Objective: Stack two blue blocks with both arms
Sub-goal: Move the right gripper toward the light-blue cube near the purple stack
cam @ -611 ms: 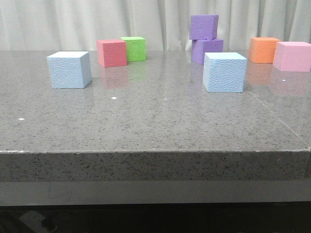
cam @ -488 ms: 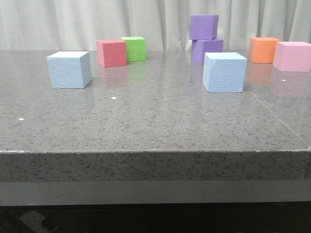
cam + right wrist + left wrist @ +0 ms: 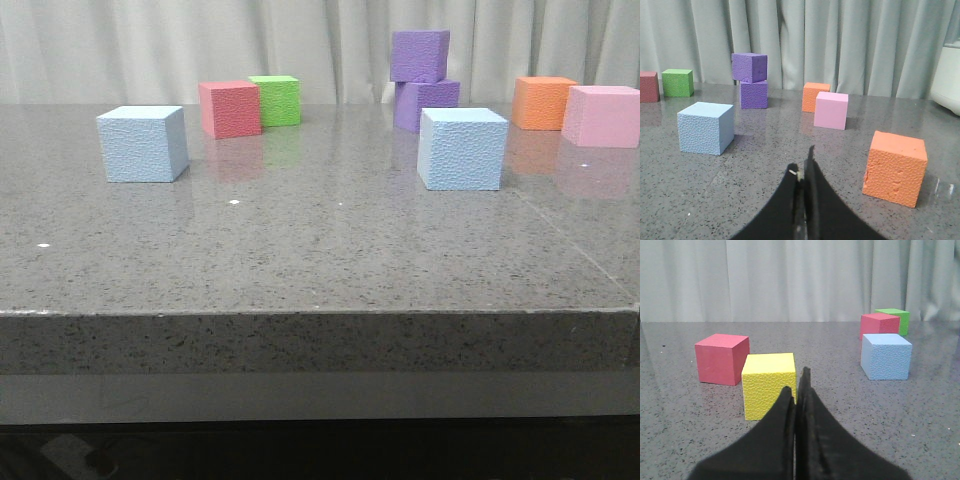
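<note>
Left gripper (image 3: 799,390): fingers pressed together, empty. Right gripper (image 3: 802,167): likewise closed, empty.

Two blue blocks, both flat on the table (image 3: 320,260), well apart: left blue block (image 3: 142,144) at 10 o'clock, right blue block (image 3: 461,149) at 2 o'clock. Cubes, so no long axis.

Two purple cubes (image 3: 421,82) stacked just behind the right one.

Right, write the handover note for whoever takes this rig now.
Left claw: shut, empty, low over the grey speckled table.
Right claw: shut, empty, also low.
Left pale blue foam cube: on the table in front of the red foam cube.
Right pale blue foam cube: in front of the stacked purple foam cubes.
Done: nothing; both blue cubes stand apart, untouched.
Left: grasp one, stack it on the other.
</note>
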